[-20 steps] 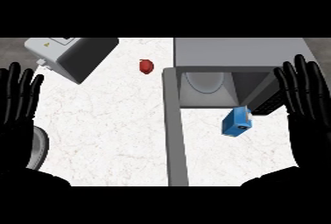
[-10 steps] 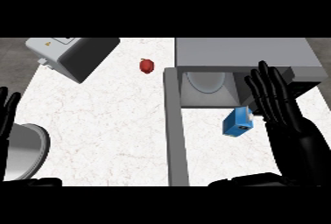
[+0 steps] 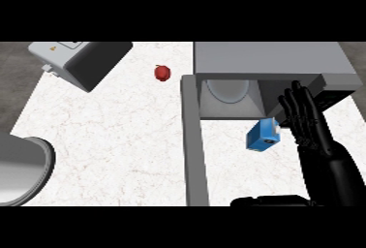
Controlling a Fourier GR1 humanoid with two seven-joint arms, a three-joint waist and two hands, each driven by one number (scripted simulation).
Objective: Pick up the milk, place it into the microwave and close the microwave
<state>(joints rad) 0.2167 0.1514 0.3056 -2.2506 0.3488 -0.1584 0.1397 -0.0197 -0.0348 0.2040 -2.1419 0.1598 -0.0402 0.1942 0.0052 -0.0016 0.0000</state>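
While the right hand (image 3: 309, 121) hovers just right of the blue milk (image 3: 263, 135), its fingers (image 3: 297, 99) stay straight, released.

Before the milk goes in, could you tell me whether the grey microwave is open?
Open: the grey microwave shows its cavity and pale round turntable, its door swung outward.

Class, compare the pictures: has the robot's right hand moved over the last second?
Yes. The right hand has moved inward from the view's right edge, toward the milk in front of the open microwave, and now sits just right of it.
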